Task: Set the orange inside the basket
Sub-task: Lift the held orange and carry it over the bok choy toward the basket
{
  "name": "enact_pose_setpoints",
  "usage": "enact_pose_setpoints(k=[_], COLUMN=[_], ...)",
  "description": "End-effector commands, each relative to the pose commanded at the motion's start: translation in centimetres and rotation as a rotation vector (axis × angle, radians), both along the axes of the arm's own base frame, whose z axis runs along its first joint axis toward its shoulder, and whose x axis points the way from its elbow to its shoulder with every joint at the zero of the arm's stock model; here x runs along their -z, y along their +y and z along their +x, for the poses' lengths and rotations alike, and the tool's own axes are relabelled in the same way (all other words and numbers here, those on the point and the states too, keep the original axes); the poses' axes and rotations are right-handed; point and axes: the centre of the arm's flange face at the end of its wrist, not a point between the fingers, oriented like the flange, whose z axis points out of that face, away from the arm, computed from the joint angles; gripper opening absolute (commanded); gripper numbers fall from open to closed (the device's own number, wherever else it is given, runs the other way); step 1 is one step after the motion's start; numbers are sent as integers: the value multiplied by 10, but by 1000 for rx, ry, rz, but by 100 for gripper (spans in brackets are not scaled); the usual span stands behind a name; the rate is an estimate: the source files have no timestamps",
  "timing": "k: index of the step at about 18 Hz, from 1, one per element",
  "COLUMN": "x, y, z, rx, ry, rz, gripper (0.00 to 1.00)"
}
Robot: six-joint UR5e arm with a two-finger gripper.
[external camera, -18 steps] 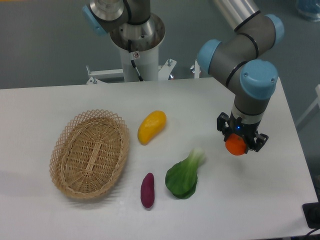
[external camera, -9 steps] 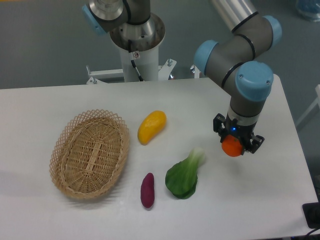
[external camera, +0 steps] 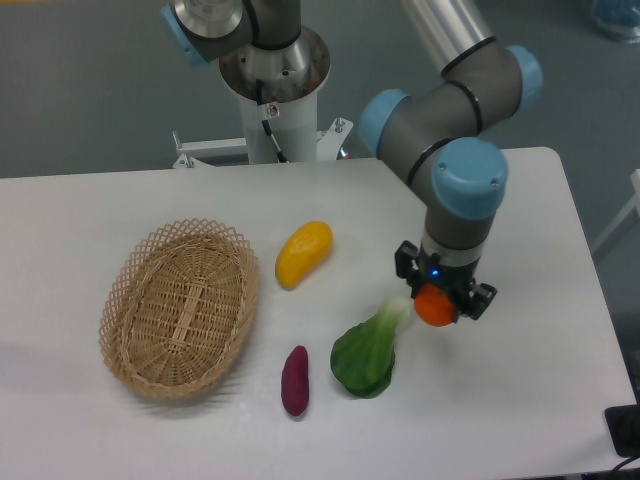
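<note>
The black two-finger gripper (external camera: 437,303) is clamped on the small, round, bright-orange fruit (external camera: 434,306) — the orange sits between its fingers, carried clear of the white table (external camera: 520,400) rather than resting on it, which suits a carry across other produce. Pointing straight down from the grey-and-blue arm (external camera: 450,140), the gripper holds the fruit from above, so it can be released downward when over the target. The oval tan wicker basket with its lacy openwork rim (external camera: 180,305) lies well to the gripper's left in the camera view, empty as far as can be seen. Just beside the gripper on that side is the leafy green bok choy (external camera: 368,350); further along are the elongated yellow-orange mango-like fruit (external camera: 303,253) and the small purple sweet potato (external camera: 295,379) — all lying between gripper and basket, so the path should probably pass above them.
</note>
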Motion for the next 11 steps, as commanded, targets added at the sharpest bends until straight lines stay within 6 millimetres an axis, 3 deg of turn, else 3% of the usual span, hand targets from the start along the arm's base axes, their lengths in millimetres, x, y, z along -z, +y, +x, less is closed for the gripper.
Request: enact_pose_setpoints(k=[4,8,11], x=[-4,1,1], y=[36,58,77], z=[38,67,101], rx=[-33,-29,22], ry=[11,15,18], rz=[25,14,7], gripper=[33,34,33])
